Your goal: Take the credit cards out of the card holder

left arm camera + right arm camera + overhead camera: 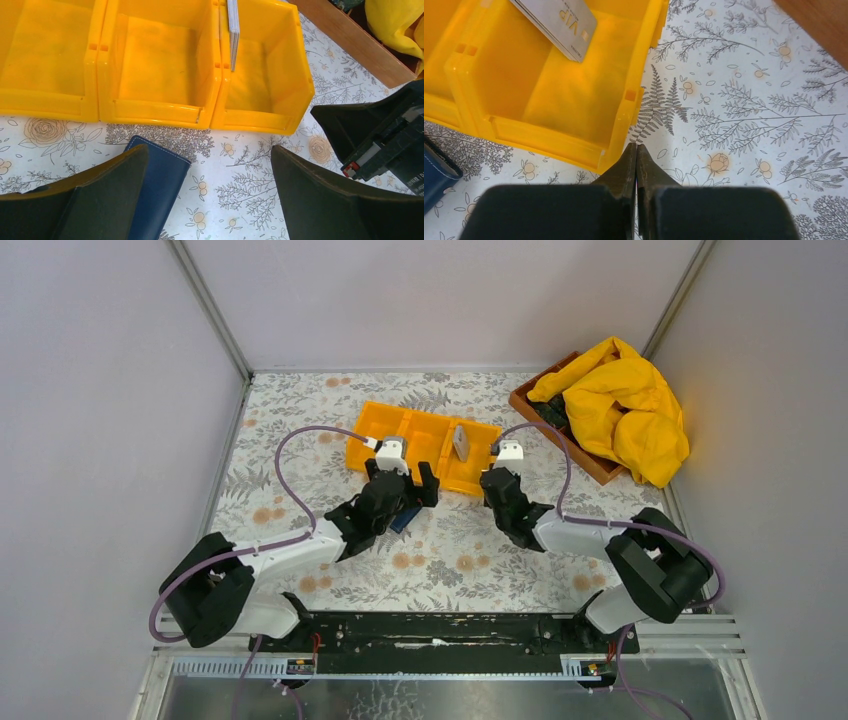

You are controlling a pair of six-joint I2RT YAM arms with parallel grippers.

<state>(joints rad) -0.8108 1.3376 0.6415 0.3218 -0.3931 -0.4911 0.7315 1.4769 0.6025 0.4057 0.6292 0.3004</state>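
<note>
Floral tablecloth [440, 550] | seeing credit cards [233, 30] leaning in orange tray's [380, 435] right compartment | judging them light, stiff, slick; advising pinching top edge | spotting card holder [160, 185] before tray's near wall | reading left gripper [210, 200] splayed above it, right gripper [636, 165] pinched together, empty

A yellow tray [372, 418] sits on floral tablecloth [460, 550] near a wooden box [597, 470] holding yellow cloth [625, 405].

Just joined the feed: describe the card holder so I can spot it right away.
Find the orange three-compartment tray mid-table. On the floral cloth just in front of its middle compartment, under the open left gripper, lies the card holder. It is the only flat dark blue piece, unlike the grey cards leaning in the tray's right compartment.
</note>
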